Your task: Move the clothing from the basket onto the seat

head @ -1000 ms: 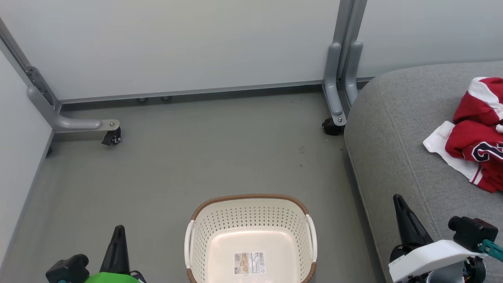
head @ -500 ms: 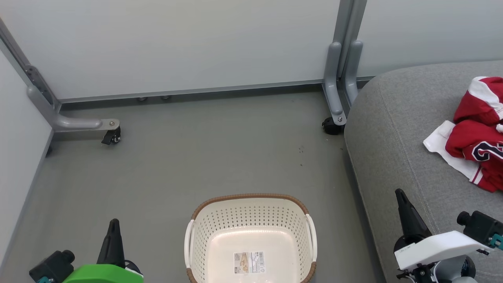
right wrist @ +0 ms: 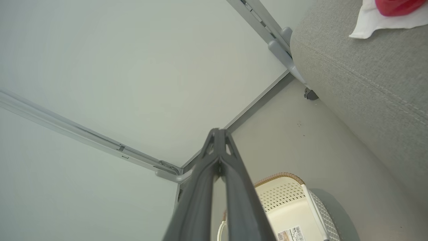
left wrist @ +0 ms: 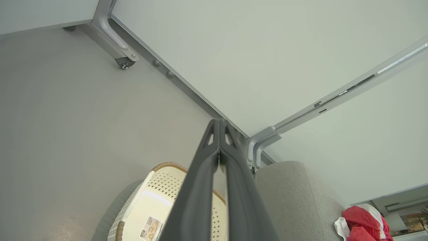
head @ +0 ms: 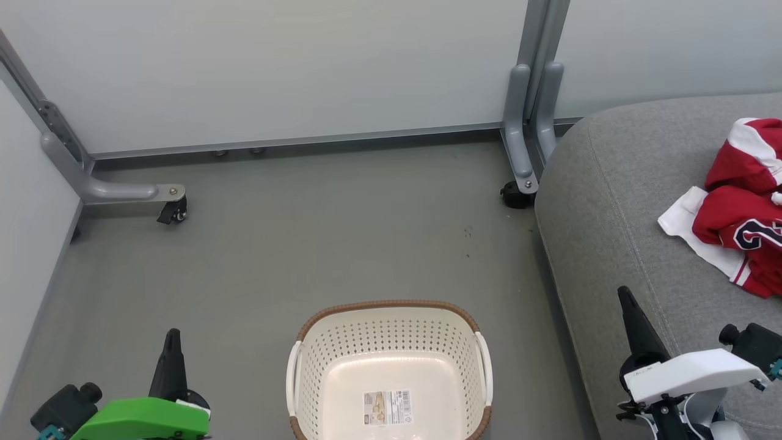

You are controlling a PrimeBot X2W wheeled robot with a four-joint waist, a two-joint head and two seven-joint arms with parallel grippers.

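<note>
Head view: the clothing point(head: 745, 211) lies bunched on the seat point(head: 611, 201) at far right, well apart from the basket point(head: 386, 304), which stands on the floor point(head: 305, 244) at bottom centre, label sticker point(head: 387, 408) showing on its base. Left gripper point(head: 172, 337) lower left over floor, right gripper point(head: 623, 296) lower right over the seat's edge. Both are clenched, fingers pressed together, gripping nothing.

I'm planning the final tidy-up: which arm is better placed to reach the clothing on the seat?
Right. The right gripper is by the seat, where the clothing lies; the left gripper is over the floor, across the empty basket. Both are shut.
</note>
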